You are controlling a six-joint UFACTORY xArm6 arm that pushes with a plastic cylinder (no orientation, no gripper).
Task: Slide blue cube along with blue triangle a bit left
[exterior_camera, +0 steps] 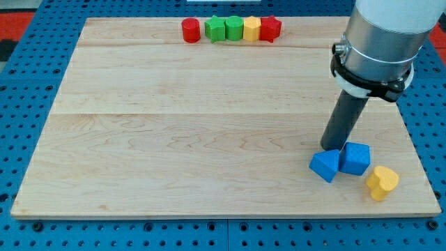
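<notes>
The blue cube (356,158) is seen near the view's bottom right, touching the blue triangle (325,166) on its left. My tip (330,148) is set down just above both, apparently touching them; contact is hard to confirm. No gripper is fitted, only the rod. A yellow heart-like block (382,182) lies just right-below. Along the wooden board's (209,139) top edge are lined a red cylinder (190,30), two green blocks (224,29), a yellow block (251,29) and a red block (270,28).

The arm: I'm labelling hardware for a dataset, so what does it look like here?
A wide silver-grey cylinder with a black ring clamp around its base, over a white band. Below it, a straight dark grey rod ends at my tip. No cables or markings show.
</notes>
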